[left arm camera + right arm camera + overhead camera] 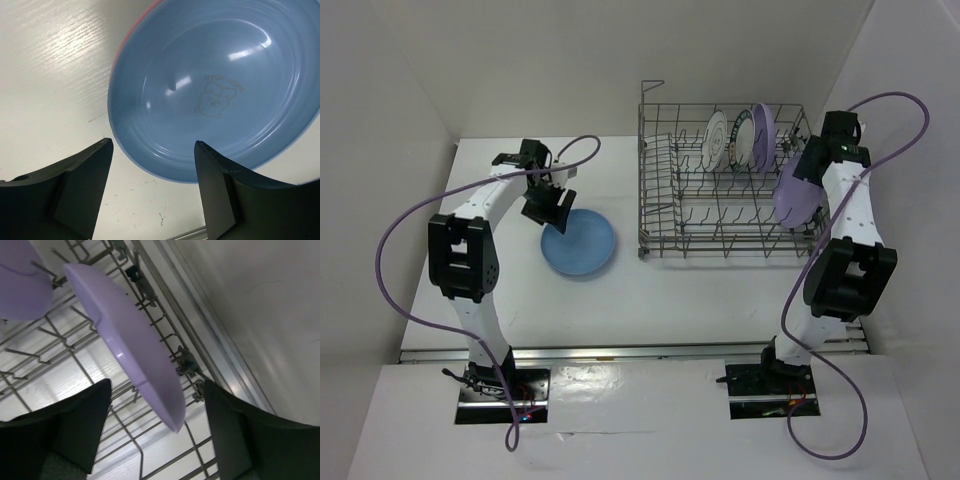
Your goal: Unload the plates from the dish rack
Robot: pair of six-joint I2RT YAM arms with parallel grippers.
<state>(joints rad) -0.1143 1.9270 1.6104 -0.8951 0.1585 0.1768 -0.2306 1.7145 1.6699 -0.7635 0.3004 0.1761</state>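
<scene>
- Your left gripper (152,142), spread open, hovers over the blue plate (215,85) lying on the table (620,310).
- Your right gripper (157,385), jaws apart, straddles the lilac plate (125,335) at the dish rack's (665,170) right end.

blue plate (215,95): glossy plastic | dish rack (720,190): grey metal wire | lilac plate (130,345): smooth, satin

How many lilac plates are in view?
2. One plate stands upright in the rack at the back; the other plate leans at its right end, inside the open right gripper. None seems hidden.
</scene>
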